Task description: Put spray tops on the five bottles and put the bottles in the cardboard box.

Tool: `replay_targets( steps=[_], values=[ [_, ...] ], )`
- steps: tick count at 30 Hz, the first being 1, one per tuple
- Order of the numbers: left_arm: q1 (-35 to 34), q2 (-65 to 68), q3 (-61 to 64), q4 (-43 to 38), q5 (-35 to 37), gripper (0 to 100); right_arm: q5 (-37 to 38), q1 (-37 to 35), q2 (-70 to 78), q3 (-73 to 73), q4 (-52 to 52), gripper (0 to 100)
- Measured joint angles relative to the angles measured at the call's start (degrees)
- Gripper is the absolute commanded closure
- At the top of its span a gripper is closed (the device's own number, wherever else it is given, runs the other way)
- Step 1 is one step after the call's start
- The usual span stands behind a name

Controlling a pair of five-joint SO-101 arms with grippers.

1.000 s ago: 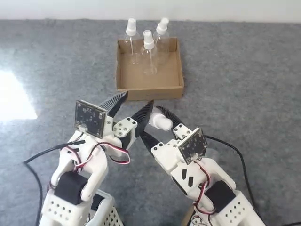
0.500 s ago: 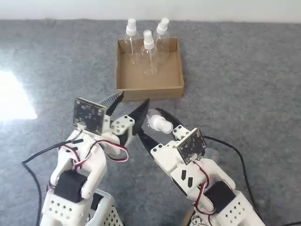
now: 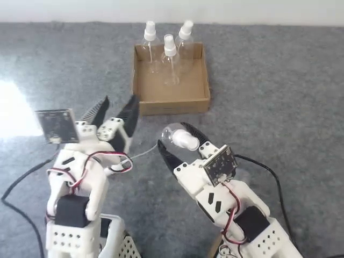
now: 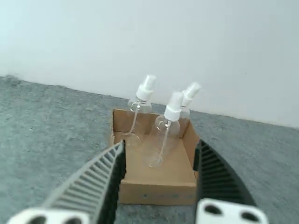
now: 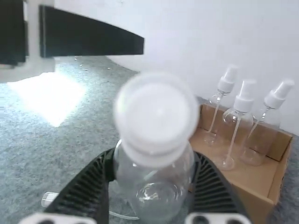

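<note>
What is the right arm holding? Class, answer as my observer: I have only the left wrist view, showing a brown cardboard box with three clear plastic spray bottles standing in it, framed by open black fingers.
Observer: The right gripper is shut on a clear plastic bottle with a white top.
Operator: Is that bottle over the box yet?
Observer: No. In the high view it sits short of the near wall of the brown cardboard box, apart from it, above the grey table.
</note>
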Motion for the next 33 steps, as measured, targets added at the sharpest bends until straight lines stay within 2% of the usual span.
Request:
replay_targets(
  steps=[6, 15, 22, 33],
  values=[
    [-3.7, 0.0, 0.0, 0.0, 3.0, 78, 0.0, 2.4, 0.0, 0.0, 0.0, 91.9],
    [-3.8, 0.0, 0.0, 0.0, 3.2, 78, 0.0, 2.6, 0.0, -5.5, 6.8, 91.9],
    [-3.8, 0.0, 0.0, 0.0, 3.2, 78, 0.0, 2.6, 0.4, -8.6, 6.9, 91.9],
    [-3.8, 0.0, 0.0, 0.0, 3.2, 78, 0.0, 2.5, 19.9, -22.6, 6.9, 91.9]
  ],
)
